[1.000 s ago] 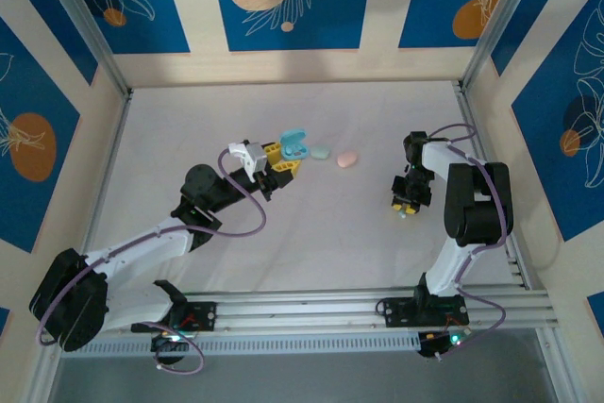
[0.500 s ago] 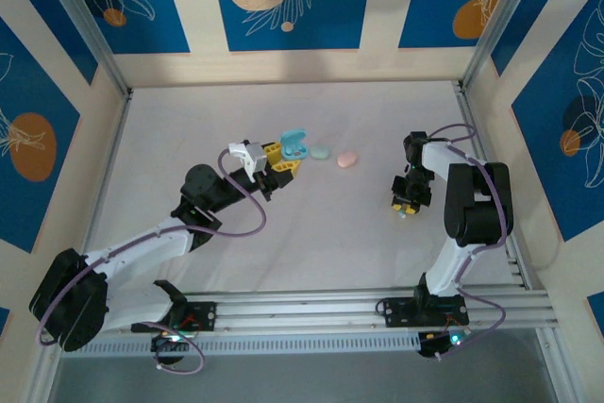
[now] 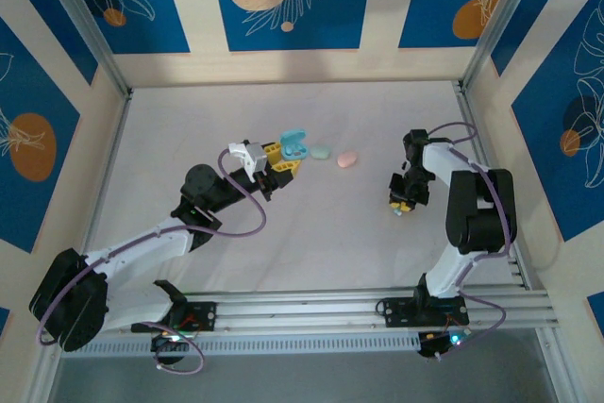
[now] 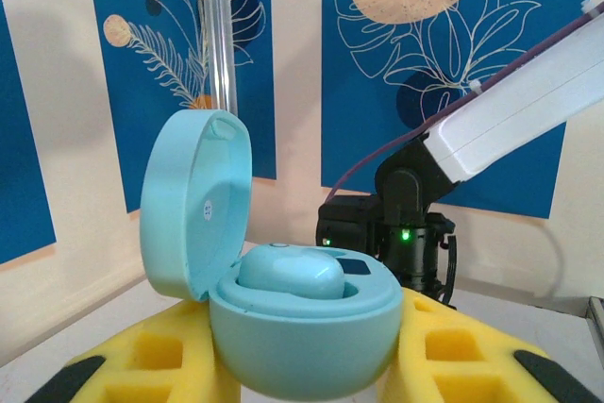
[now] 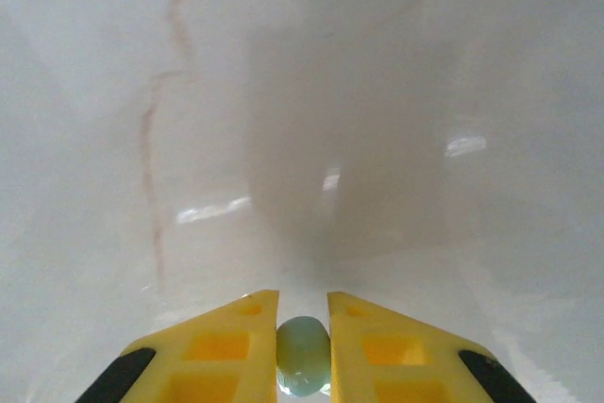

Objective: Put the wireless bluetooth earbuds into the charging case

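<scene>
My left gripper [image 3: 286, 161] is shut on the base of a light blue charging case [image 3: 295, 144], held upright with its lid [image 4: 193, 205] hinged open to the left. One light blue earbud [image 4: 288, 276] sits in the case's well, between the yellow fingers [image 4: 444, 346] of the left gripper [image 4: 302, 332]. At the right of the table my right gripper [image 3: 401, 205] points down at the white surface. In the right wrist view a small mint earbud [image 5: 302, 358] is pinched between that gripper's [image 5: 302, 327] yellow fingertips.
A mint pebble-shaped case [image 3: 321, 152] and a pink one [image 3: 347, 159] lie shut on the table just right of the held case. The right arm [image 4: 415, 233] stands beyond the case in the left wrist view. Patterned walls enclose the table on three sides.
The right gripper has closed on the mint earbud and shifted slightly left. The left arm and the open case have not moved.
</scene>
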